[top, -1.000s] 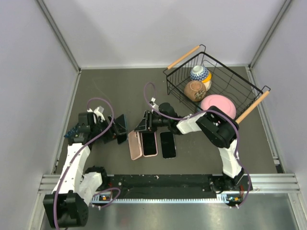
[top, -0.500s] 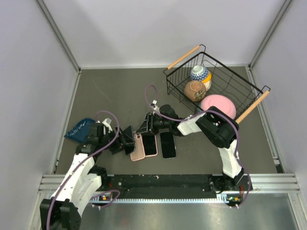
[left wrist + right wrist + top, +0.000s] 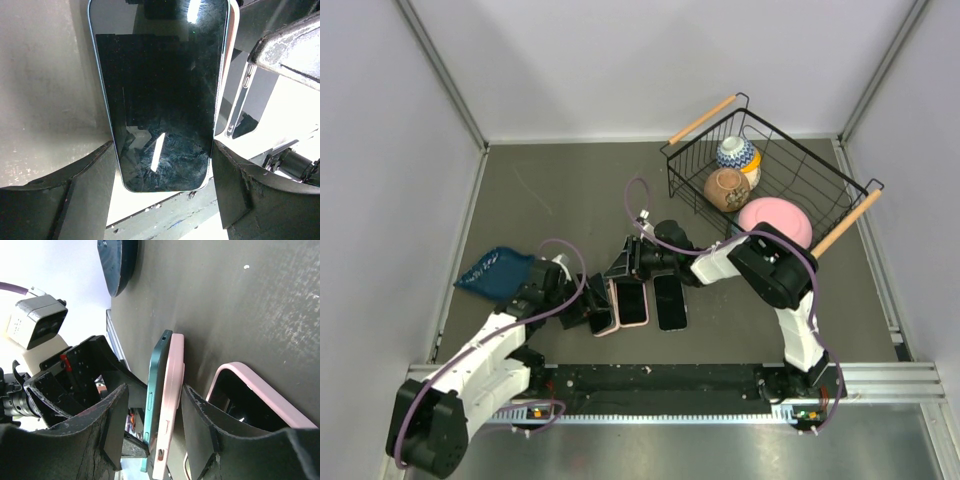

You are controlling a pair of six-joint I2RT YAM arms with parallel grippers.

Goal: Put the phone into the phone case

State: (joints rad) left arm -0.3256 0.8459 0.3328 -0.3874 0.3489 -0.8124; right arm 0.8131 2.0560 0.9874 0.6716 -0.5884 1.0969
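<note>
My left gripper is shut on the teal-edged, dark-screened phone, its fingers pressing both long sides. In the right wrist view the phone stands on edge, pressed flat against the empty pink case, which is also tipped on edge. The case shows in the top view just right of my left gripper. My right gripper is open and straddles the phone and case; its right finger rests against the case's back. It lies just above them in the top view.
A second phone in a pink case and a bare black phone lie flat to the right. A blue cloth lies at the left. A wire basket with bowls stands at the back right.
My left arm has carried the phone right and toward the near edge, up against the pink case. The case still stands tipped on edge. The right gripper has barely moved.
</note>
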